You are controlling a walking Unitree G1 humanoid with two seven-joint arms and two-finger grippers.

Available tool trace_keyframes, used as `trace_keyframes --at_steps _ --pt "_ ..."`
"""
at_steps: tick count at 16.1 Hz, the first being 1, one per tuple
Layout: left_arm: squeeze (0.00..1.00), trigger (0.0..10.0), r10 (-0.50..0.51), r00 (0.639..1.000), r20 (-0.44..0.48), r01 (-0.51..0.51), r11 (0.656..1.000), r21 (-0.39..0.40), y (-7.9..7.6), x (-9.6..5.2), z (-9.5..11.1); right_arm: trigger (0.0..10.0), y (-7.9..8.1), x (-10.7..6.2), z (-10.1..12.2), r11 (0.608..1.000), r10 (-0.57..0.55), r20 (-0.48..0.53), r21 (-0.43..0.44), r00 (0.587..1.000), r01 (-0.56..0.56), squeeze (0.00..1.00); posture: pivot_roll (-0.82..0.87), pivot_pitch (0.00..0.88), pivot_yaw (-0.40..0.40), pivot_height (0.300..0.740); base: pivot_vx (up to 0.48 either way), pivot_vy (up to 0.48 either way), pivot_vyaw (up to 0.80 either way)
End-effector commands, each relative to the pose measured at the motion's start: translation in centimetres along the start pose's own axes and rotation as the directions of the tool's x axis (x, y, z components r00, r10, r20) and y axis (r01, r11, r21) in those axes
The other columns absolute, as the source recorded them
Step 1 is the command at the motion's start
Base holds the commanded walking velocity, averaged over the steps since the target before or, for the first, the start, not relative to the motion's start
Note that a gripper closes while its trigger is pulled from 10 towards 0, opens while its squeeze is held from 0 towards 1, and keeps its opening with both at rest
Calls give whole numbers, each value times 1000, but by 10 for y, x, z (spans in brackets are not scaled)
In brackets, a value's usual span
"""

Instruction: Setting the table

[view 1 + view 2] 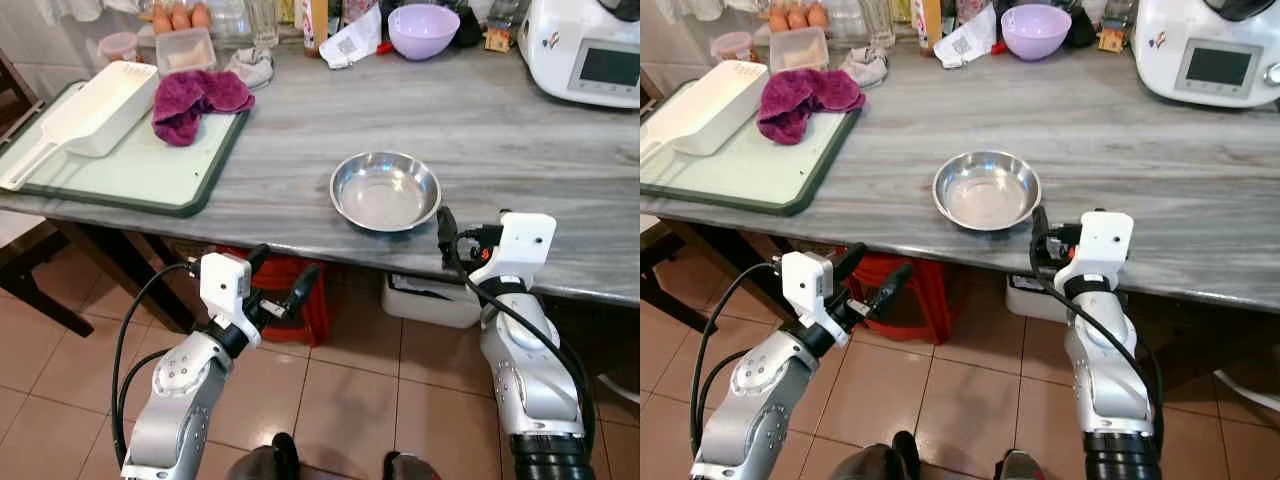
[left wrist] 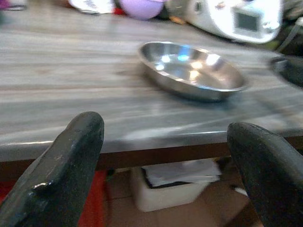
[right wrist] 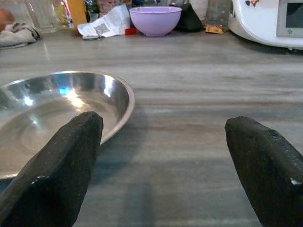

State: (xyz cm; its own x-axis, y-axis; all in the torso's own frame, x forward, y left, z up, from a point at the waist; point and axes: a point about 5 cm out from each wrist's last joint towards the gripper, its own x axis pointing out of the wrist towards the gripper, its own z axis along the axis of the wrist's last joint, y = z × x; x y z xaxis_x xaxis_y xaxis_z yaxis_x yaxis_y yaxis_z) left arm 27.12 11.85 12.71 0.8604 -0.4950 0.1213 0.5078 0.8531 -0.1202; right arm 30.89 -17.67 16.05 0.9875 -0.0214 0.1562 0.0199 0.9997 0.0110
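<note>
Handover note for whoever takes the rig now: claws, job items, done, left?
Left claw: open, holding nothing, in front of the table edge, aimed at the table.
Right claw: open, holding nothing, at the near table edge just right of the steel bowl.
Steel bowl sits upright on the grey table near its front edge, not gripped. Purple bowl stands at the back.
Done: bowl is on the table.
Left: judging by the layout, probably more tableware.

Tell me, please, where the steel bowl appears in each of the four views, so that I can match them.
Left eye view: steel bowl just right of centre, near the table's front edge.
Right eye view: centre.
Left wrist view: upper middle, beyond the open fingers.
Right wrist view: left side, behind one fingertip.
Shared landmark: purple bowl at the table's far edge.
</note>
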Motion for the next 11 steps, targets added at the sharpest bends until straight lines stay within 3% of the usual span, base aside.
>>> trace_keyframes --at_steps 1,3,4,7,8,9,11 --pt "0 10000 107 994 -26 -106 994 39 12 -2 -4 10000 6 -4 -1 1000 18 -17 14 1000 -18 1000 -135 187 30 740 0 0 0" --pt "0 10000 205 979 -23 -203 977 69 20 -2 -4 10000 11 -8 -3 999 34 -38 43 999 -33 1000 -133 184 25 740 0 0 0" --pt "0 10000 293 956 11 -293 952 93 27 -4 1 10000 14 -12 -1 998 43 -39 47 998 -41 1000 -130 180 21 740 0 0 0" --pt "0 10000 371 926 65 -376 920 107 33 -2 15 10000 21 -22 12 995 79 -18 66 997 -78 1000 -121 170 11 740 0 0 0" --pt "0 10000 392 917 67 -398 910 113 35 -3 14 10000 21 -26 10 996 77 -35 48 996 -75 165 -119 165 14 740 0 0 0" --pt "0 10000 417 907 61 -421 897 136 39 -6 13 10000 20 -30 5 995 77 -56 68 995 -73 0 -114 158 22 740 0 0 0" --pt "0 10000 461 886 46 -462 873 156 45 -13 9 10000 16 -35 0 999 41 -100 34 994 -37 0 -116 150 31 740 0 0 0"
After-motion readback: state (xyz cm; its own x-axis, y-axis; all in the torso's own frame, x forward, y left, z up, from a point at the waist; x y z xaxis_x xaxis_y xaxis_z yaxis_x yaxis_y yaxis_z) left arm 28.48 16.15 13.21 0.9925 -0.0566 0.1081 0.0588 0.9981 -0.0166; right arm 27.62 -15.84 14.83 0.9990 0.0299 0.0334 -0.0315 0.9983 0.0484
